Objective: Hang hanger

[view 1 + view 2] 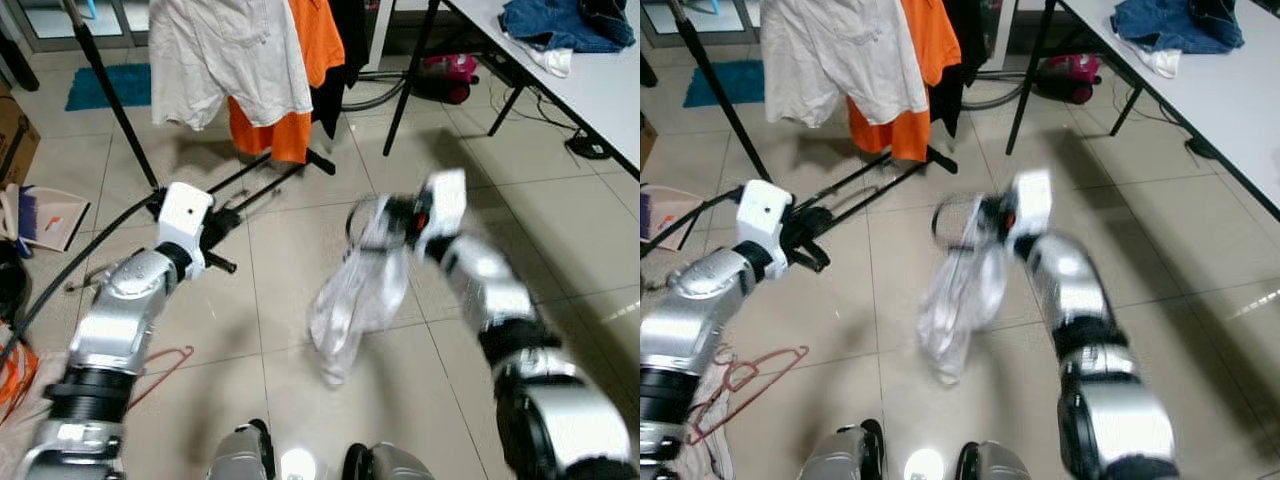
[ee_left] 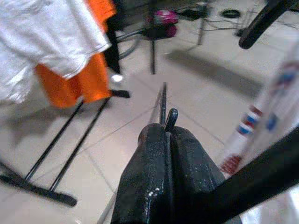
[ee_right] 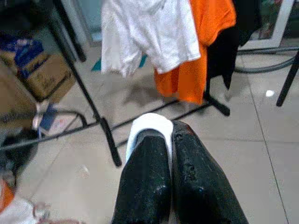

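While a pink hanger (image 1: 165, 368) lies on the tiles at near left, the left gripper (image 2: 164, 140) hovers above the floor, fingers pressed together on a thin dark rod (image 2: 160, 103). At centre the right gripper (image 3: 170, 140) is clamped on a white garment (image 1: 358, 295) (blurred), which dangles below it. Farther off, white shorts (image 1: 225, 55) and an orange shirt (image 1: 300, 85) hang from the rack (image 1: 115, 100).

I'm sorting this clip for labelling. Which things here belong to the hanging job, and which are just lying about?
Job: right gripper shut on the white garment's hanger; white garment; clothes rack with white shorts and orange shirt; left gripper.

Lying about: pink hanger, denim clothes, table, teal mat.
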`<state>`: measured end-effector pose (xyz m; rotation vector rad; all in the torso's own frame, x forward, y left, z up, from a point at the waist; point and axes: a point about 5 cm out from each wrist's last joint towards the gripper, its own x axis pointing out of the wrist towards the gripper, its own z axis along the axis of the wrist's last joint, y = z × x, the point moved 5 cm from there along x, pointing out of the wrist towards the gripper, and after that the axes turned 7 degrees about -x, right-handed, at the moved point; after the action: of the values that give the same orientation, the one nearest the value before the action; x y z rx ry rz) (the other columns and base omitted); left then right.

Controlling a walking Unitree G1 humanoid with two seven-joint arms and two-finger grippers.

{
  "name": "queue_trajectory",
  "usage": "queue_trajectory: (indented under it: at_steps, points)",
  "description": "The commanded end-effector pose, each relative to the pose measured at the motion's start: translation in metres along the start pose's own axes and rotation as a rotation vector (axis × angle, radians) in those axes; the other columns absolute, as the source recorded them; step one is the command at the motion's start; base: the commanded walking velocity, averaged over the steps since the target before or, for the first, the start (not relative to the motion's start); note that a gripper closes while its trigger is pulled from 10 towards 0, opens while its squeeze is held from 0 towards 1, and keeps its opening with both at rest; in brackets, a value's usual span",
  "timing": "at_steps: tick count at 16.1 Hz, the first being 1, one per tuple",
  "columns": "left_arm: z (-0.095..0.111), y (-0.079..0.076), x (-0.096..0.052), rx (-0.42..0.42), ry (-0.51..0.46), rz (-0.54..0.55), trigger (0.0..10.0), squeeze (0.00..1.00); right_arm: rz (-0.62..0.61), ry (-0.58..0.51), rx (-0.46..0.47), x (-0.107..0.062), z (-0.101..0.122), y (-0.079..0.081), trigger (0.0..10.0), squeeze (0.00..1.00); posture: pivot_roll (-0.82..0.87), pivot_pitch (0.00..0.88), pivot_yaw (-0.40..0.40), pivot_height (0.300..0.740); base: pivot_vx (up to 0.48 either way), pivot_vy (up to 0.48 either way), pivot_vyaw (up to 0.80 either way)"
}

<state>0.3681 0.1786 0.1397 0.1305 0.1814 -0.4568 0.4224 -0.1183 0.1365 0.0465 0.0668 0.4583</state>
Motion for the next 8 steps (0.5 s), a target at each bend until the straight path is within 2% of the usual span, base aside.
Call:
queue_trajectory:
  at_steps: [1,2,4,5,6,7,8]
  points:
    - [0.011,-0.006,0.004,-0.011,-0.04,-0.033,10.0,0.0,-0.022,-0.049,0.07,0.005,0.02,-0.006,10.0,0.0,-0.01,0.153,-0.057,0.74,0.0,0.0,0.0]
    - [0.013,-0.005,0.006,-0.03,-0.058,-0.011,10.0,0.0,-0.013,-0.058,0.064,0.006,0.023,-0.004,10.0,0.0,-0.01,0.153,-0.057,0.74,0.0,0.0,0.0]
    - [0.018,0.007,0.013,-0.161,-0.135,0.138,10.0,0.0,0.006,-0.078,0.026,0.008,0.031,0.0,10.0,0.0,-0.02,0.138,-0.057,0.74,0.0,0.0,0.0]
    - [0.009,0.016,0.014,-0.328,-0.177,0.31,10.0,0.0,0.009,-0.106,0.024,0.006,0.033,0.001,10.0,0.0,-0.02,0.135,-0.056,0.74,0.0,0.0,0.0]
    - [-0.009,0.013,0.011,-0.406,-0.173,0.413,10.0,0.0,-0.006,-0.108,0.037,0.004,0.029,0.0,10.0,0.0,-0.02,0.133,-0.058,0.74,0.0,0.0,0.0]
    - [-0.014,0.009,0.009,-0.409,-0.165,0.43,10.0,0.0,-0.014,-0.104,0.041,0.003,0.026,-0.001,10.0,0.0,-0.01,0.133,-0.059,0.74,0.0,0.0,0.0]
    - [-0.027,-0.005,0.007,-0.391,-0.143,0.443,10.0,0.0,-0.041,-0.093,0.061,0.0,0.015,-0.003,10.0,0.0,-0.01,0.133,-0.06,0.74,0.0,0.0,0.0]
